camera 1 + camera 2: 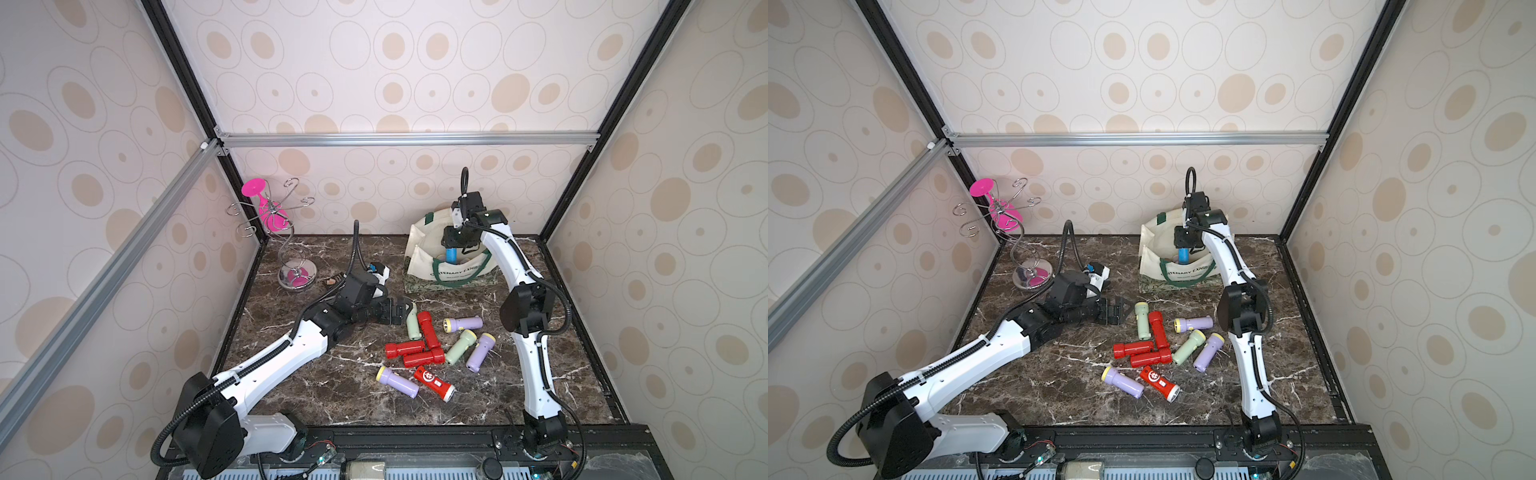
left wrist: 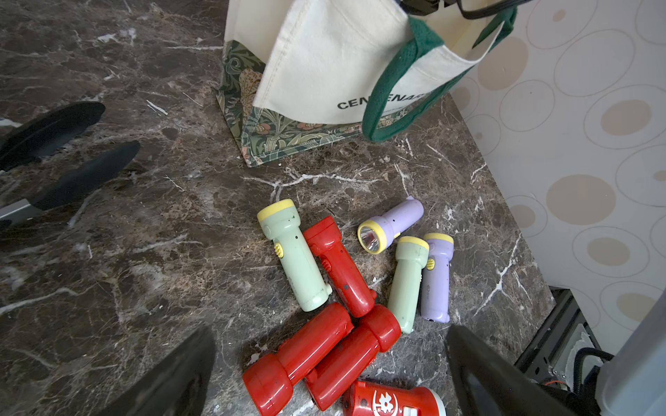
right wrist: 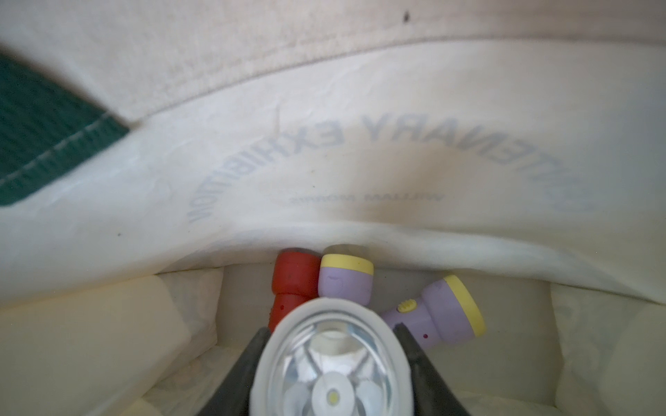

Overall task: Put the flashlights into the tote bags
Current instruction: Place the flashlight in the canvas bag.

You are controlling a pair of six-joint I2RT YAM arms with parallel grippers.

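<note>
The cream tote bag (image 1: 424, 259) (image 1: 1152, 259) stands at the back right, with dark green handles and a green patterned base (image 2: 252, 119). My right gripper (image 1: 453, 245) (image 3: 331, 360) hangs in its mouth, opening around the blue flashlight (image 1: 451, 255) (image 3: 324, 381), head down. In the bag lie a red flashlight (image 3: 290, 284) and two lilac ones (image 3: 346, 279). Several flashlights lie loose mid-table: red (image 1: 428, 330), lilac (image 1: 463, 323), pale green (image 1: 459, 348). My left gripper (image 1: 401, 311) (image 2: 331, 367) is open, raised beside the pile, near a pale green flashlight (image 1: 413, 326).
A wire glass rack (image 1: 286, 249) holding a pink glass (image 1: 266, 208) stands at the back left. Black-tipped tongs (image 2: 83, 176) lie on the marble table (image 1: 332, 390) near my left arm. Walls close in on three sides.
</note>
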